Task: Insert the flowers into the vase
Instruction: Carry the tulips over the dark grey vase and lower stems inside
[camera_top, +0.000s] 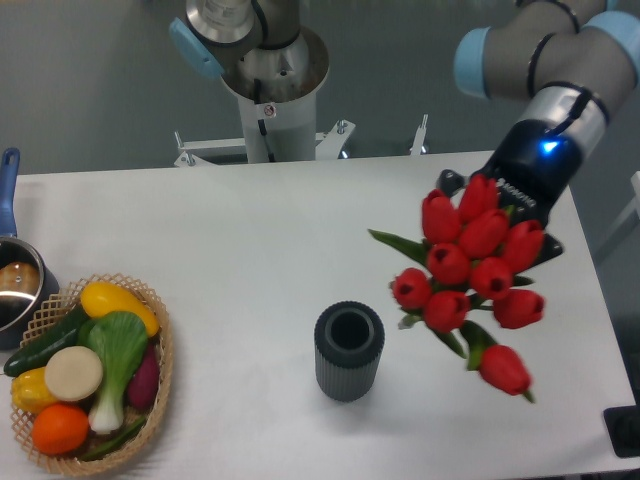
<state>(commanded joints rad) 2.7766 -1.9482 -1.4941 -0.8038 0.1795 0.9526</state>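
Observation:
The flowers (472, 268), a bunch of red tulips with green leaves, hang in the air at the right, buds facing the camera. My gripper (498, 216) is behind the bunch and shut on it. Its fingers are mostly hidden by the buds, and the stems are hidden too. The vase (349, 352), a short dark grey ribbed cylinder, stands upright on the white table with its round mouth open. It is below and to the left of the flowers, and the nearest bud is a short way to its right.
A wicker basket (163, 345) at the front left holds a bok choy (118, 352) and other toy vegetables. A steel pot with a blue handle (14, 290) sits at the left edge. The robot base (270, 90) stands at the back. A dark object (624, 432) lies at the front right corner.

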